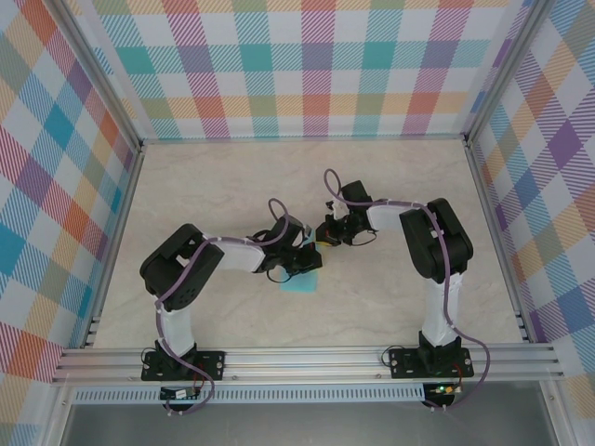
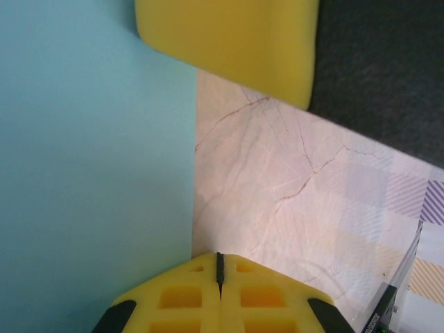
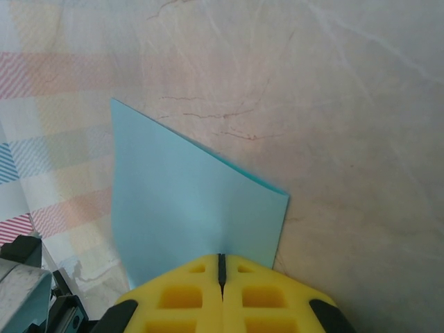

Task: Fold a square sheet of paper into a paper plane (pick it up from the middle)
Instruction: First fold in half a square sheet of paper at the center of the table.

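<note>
Turquoise square sheet of paper (image 1: 301, 285), thin and unmarked, lies folded over on the cream marble-patterned table top (image 1: 418, 279). It sits directly at the left gripper (image 2: 219, 267), and its visible part spreads from that gripper toward the arm bases. The left gripper's yellow foam fingers are clenched with their seam closed. The sheet shows its broad face rather than its edge, so nothing seems pinched between them, and I judge the tips to be resting at its straight right-hand edge. The right gripper (image 3: 222, 267) stands just beyond and to the right of the left gripper, and it too is clenched on nothing. Its tips sit on one margin of the sheet, which fans away from them toward the left gripper. A broad yellow finger (image 2: 229, 48), most likely the right gripper's, overlaps the corner of the sheet farthest ahead of the left gripper. The coming move turns on that arrangement: both grippers already touch the paper, with the left over its body and the right at its far corner. The left gripper hides part of the sheet from above, so I cannot tell its long axis for certain. The exposed part runs roughly side to side. By count there is one sheet, and there are two arms with one gripper each.
</note>
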You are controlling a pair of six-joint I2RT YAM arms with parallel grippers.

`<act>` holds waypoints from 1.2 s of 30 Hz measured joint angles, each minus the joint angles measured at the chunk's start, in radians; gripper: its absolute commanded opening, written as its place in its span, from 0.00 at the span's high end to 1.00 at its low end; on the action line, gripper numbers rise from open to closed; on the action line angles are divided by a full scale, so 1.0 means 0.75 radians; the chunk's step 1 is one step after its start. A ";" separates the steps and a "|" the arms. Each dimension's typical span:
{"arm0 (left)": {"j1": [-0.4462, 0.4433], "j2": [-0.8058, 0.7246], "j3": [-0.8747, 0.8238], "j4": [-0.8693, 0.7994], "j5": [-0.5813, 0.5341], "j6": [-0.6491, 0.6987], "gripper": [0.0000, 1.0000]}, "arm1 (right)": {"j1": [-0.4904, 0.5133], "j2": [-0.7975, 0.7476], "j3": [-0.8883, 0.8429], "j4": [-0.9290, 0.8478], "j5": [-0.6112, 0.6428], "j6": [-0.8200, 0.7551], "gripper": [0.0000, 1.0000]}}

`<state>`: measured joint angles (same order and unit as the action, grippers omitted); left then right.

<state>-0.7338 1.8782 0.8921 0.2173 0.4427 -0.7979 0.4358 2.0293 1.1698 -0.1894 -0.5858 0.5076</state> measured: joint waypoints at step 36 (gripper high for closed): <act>-0.110 -0.261 -0.255 -0.144 0.042 0.152 1.00 | 0.000 0.016 0.045 -0.079 -0.002 -0.026 1.00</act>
<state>-0.8162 1.6821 0.7006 0.1089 0.4744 -0.6842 0.4358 2.0411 1.2034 -0.2485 -0.5873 0.4881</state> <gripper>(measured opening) 0.040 0.044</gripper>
